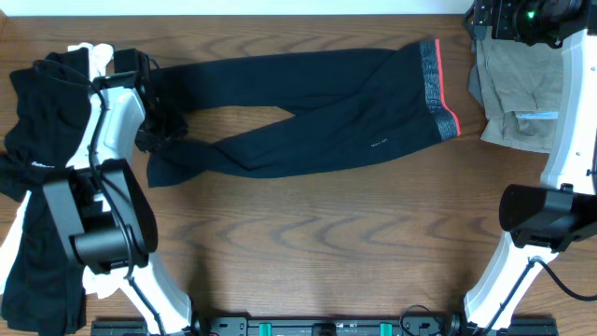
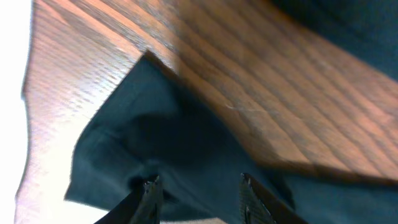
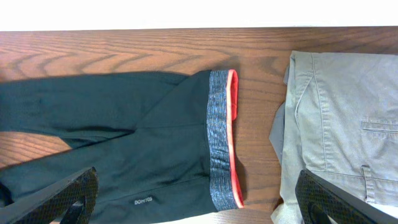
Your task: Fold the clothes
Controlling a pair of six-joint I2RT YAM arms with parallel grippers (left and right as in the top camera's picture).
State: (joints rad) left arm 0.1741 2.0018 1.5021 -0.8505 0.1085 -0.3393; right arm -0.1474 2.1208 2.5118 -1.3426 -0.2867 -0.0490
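Dark navy leggings (image 1: 308, 112) lie spread across the table, with a grey waistband edged in coral (image 1: 438, 84) at the right and leg ends at the left. They also show in the right wrist view (image 3: 124, 130). My left gripper (image 1: 149, 126) hovers low over the leg ends (image 2: 174, 155), open, with the fabric between and below its fingers (image 2: 199, 193). My right gripper (image 1: 508, 23) is high at the far right edge, wide open (image 3: 199, 199), above the waistband (image 3: 222, 137) and holding nothing.
A pile of black and white clothes (image 1: 37, 168) lies along the left edge. Folded khaki trousers (image 1: 522, 93) lie at the far right, also in the right wrist view (image 3: 342, 112). Bare wooden table (image 1: 326, 243) runs in front of the leggings.
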